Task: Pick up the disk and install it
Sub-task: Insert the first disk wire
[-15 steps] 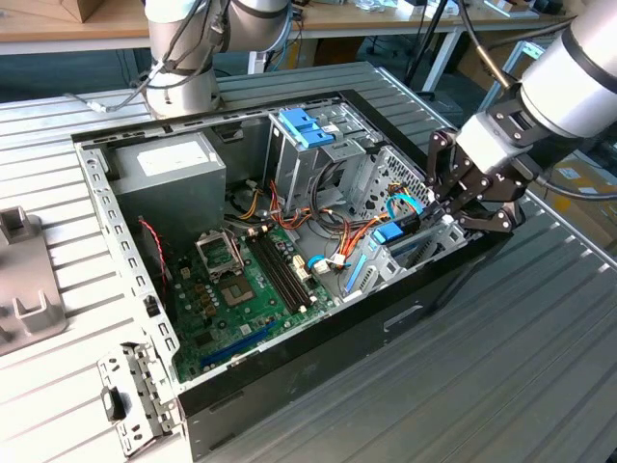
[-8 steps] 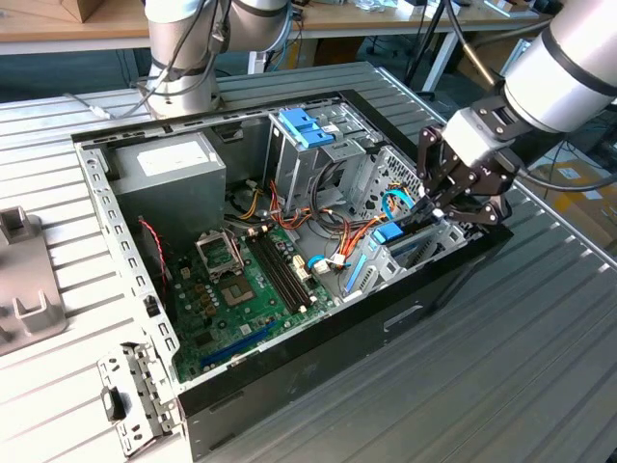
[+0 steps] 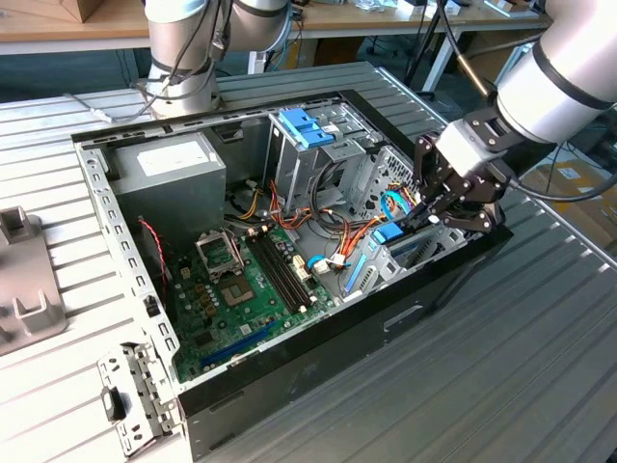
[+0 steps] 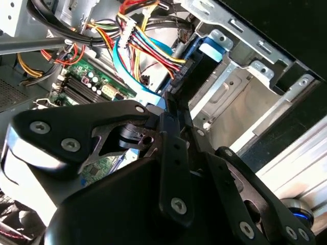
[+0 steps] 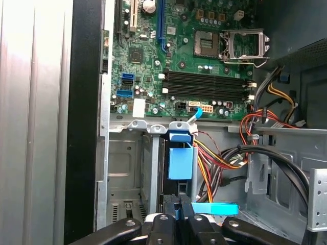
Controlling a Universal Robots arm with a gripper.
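Note:
The disk (image 3: 390,234) stands on edge in the metal drive cage (image 3: 424,249) at the near right corner of the open computer case, on the exterior view's right. Its dark body and bright blue rail (image 5: 180,162) with a blue tab (image 5: 180,137) run down into a cage slot in the first wrist view. My gripper (image 3: 416,224) reaches in from the right and is shut on the disk's upper edge. The black fingers (image 5: 164,224) pinch the disk's dark edge, with a blue strip beside them. In the second wrist view the disk (image 4: 194,64) sits just beyond the fingers (image 4: 171,115).
The motherboard (image 3: 246,289) covers the near left part of the case floor. A grey power-supply box (image 3: 174,178) sits at the back left, a paler blue twin-tabbed bracket (image 3: 307,125) on the rear bay. Coloured cables (image 5: 214,163) hang right beside the disk. A grey fixture (image 3: 24,280) lies on the ribbed table.

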